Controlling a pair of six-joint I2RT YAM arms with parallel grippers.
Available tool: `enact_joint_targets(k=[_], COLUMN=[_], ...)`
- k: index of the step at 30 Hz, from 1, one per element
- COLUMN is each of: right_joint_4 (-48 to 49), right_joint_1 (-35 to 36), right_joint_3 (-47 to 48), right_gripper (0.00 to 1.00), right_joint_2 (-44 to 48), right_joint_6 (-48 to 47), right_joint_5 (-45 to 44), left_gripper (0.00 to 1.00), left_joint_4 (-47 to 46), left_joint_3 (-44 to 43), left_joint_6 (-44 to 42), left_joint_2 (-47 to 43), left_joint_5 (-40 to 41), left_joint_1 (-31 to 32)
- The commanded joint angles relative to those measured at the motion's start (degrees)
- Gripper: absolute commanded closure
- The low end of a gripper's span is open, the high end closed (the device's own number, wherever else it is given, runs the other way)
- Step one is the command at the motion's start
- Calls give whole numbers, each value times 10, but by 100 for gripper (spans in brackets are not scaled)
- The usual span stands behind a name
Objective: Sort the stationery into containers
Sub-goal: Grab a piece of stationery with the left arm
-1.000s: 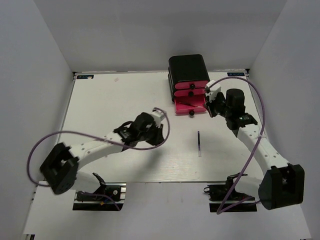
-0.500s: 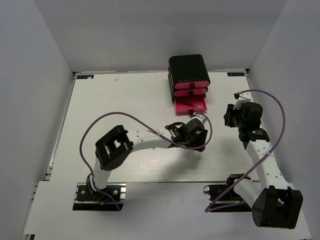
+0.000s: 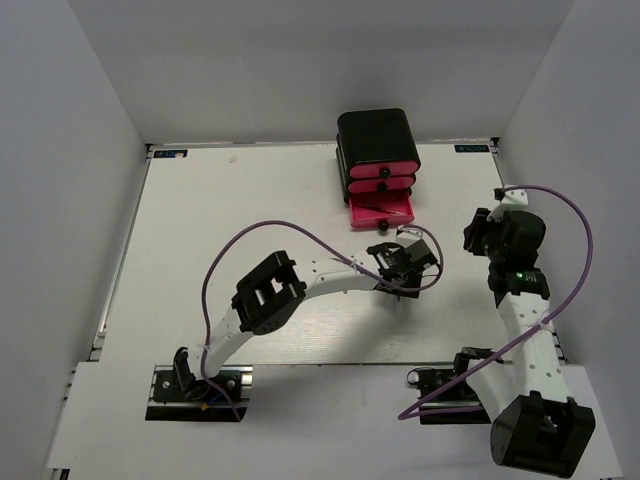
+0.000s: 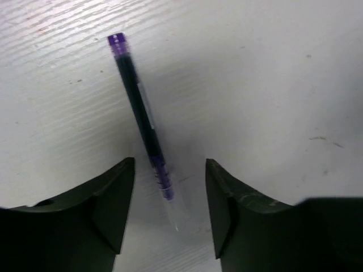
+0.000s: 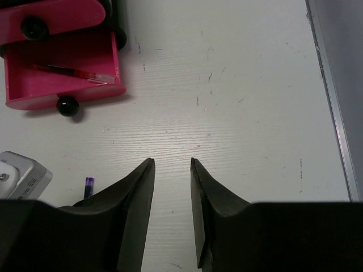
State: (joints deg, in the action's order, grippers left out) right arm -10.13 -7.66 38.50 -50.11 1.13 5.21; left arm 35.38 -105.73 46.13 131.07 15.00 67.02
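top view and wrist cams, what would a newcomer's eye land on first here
The glossy black cabinet at the far edge of the white table stands out, its bottom pink drawer pulled open with a red pen inside. The left tool hangs open over a dark purple-ended pen lying flat on the table, a finger on each side. The right tool, open and empty, sits off to the right.
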Motion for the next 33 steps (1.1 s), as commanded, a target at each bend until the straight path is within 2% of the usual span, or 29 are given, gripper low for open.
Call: enact_joint_targets(k=[1,9,10,15,19,20,23,24,25,26,33], right_joint_4=[21,23,22,24,27,25,26,27,27,27,31], right_joint_1=[-10,-25,-28,-33,-36,-35,-36,-37,-37,-38,-40], right_joint_3=[-2,-5,-7,-9,-9,-9,-11,-11,-13,-12,-18], right_gripper=[62,62,62,62,62,62,62,61,61,61,60], right_joint_2=[14,26,27,31,34,32,34,36,36,38,44], right_joint_6=[12,18,19,20,21,20,23,21,20,21,18], right_joint_5=[18,37,38,45,52,51,54,57,59,61,76], left_gripper=[39,54,59,75,81,83,85,86,92,92,99], left_joint_4=[55,96,101,130,126,110,55,33,15,-12,-99], left_joint_3=[-28,-49,-57,-64,4,44,125,146,165,191,244], left_joint_6=[5,-11,-17,-27,-38,-38,-75,-119,-138,-154,-363], left_joint_2=[8,49,57,70,39,26,-35,-53,-71,-104,-208], left_joint_5=[28,44,44,56,63,57,62,53,53,48,41], left_joint_1=[0,0,0,0,-7,-14,-19,-19,-25,-32,-60])
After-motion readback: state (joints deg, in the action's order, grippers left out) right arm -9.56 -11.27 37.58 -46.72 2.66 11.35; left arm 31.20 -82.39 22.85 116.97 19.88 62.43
